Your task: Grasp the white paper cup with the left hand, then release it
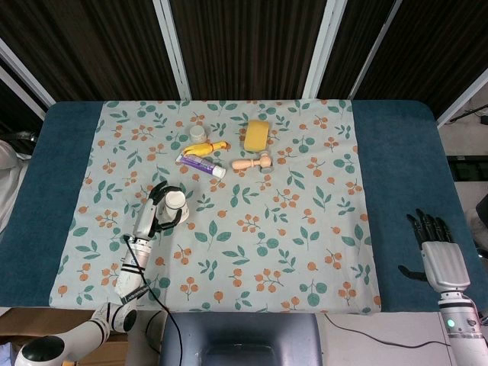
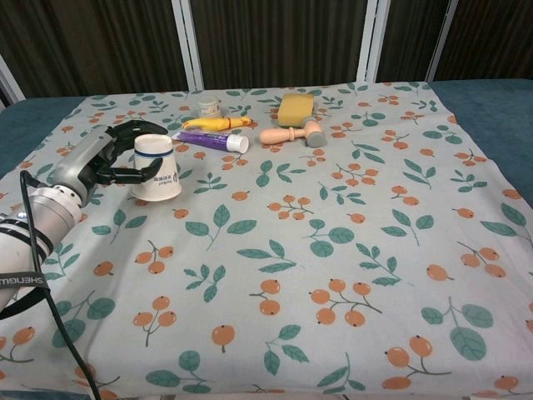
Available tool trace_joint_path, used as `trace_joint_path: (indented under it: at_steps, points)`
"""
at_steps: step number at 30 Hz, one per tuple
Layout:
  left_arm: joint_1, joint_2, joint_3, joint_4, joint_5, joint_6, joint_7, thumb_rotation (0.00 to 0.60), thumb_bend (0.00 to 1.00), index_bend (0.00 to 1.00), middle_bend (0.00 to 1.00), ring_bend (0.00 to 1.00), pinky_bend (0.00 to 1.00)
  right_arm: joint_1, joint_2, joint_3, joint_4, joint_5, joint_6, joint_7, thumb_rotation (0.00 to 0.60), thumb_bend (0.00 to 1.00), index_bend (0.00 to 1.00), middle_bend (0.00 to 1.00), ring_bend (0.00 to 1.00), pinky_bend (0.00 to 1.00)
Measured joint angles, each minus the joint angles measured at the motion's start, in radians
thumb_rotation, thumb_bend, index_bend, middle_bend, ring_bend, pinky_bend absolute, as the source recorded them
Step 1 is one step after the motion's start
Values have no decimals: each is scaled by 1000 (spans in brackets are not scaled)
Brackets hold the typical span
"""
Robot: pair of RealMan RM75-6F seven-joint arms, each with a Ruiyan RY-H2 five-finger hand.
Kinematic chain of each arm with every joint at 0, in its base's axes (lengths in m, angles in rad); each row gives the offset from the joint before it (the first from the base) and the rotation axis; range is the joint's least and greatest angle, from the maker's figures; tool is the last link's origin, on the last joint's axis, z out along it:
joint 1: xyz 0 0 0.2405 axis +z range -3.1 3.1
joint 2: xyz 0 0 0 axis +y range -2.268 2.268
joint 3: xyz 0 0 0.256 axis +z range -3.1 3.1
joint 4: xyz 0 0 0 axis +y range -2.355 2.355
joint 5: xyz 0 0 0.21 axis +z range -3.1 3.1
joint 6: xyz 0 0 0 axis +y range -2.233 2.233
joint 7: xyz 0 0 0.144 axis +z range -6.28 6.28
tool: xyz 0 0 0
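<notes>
The white paper cup (image 1: 176, 203) (image 2: 156, 171) is held upside down just above the floral cloth, left of centre. It has a dark ring near its upturned base. My left hand (image 1: 156, 213) (image 2: 96, 160) comes at it from the left and holds it, with fingers curved round the far side and the thumb across the near side. My right hand (image 1: 441, 259) hovers over the table's near right corner in the head view, fingers spread and holding nothing. The chest view does not show it.
Behind the cup lie a purple tube (image 1: 201, 165) (image 2: 211, 140), a yellow toy (image 1: 206, 148), a small jar (image 1: 197, 133) (image 2: 208, 106), a yellow sponge (image 1: 256, 134) (image 2: 296, 109) and a wooden toy hammer. Blue table strips (image 1: 396, 152) flank the cloth.
</notes>
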Motion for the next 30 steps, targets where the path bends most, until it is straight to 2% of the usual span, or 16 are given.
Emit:
trace_joint_path:
  at_steps: [9, 13, 15, 17, 21, 25, 28, 30]
  points:
    - [12, 20, 6, -23, 25, 23, -15, 600, 402, 77, 41, 0, 10, 1, 5, 0, -10, 2, -4, -3, 600, 218, 0, 0, 0, 0]
    - [22, 68, 15, -105, 66, 87, -3, 600, 384, 78, 3, 0, 0, 0, 10, 1, -15, -6, 7, -3, 600, 219, 0, 0, 0, 0]
    - [30, 109, 24, -169, 91, 121, 26, 600, 373, 130, 5, 0, 0, -2, 12, 2, -17, -12, 18, -5, 600, 219, 0, 0, 0, 0]
    - [42, 173, 39, -270, 119, 152, 99, 600, 358, 187, 24, 0, 0, -4, 14, 3, -17, -19, 29, -6, 600, 218, 0, 0, 0, 0]
    - [78, 319, 74, -502, 146, 183, 350, 600, 346, 77, 7, 0, 0, -12, 10, 6, 0, -42, 71, 0, 600, 218, 0, 0, 0, 0]
    - [150, 475, 123, -687, 141, 223, 734, 600, 353, 11, 0, 0, 0, -25, -1, 9, 40, -75, 128, 14, 600, 219, 0, 0, 0, 0]
    - [198, 562, 159, -757, 130, 239, 971, 600, 355, 0, 0, 0, 0, -35, -4, 7, 64, -102, 161, 24, 600, 218, 0, 0, 0, 0]
    - [234, 594, 180, -774, 124, 257, 1067, 600, 361, 0, 0, 0, 0, -42, -2, 4, 73, -117, 182, 26, 600, 217, 0, 0, 0, 0]
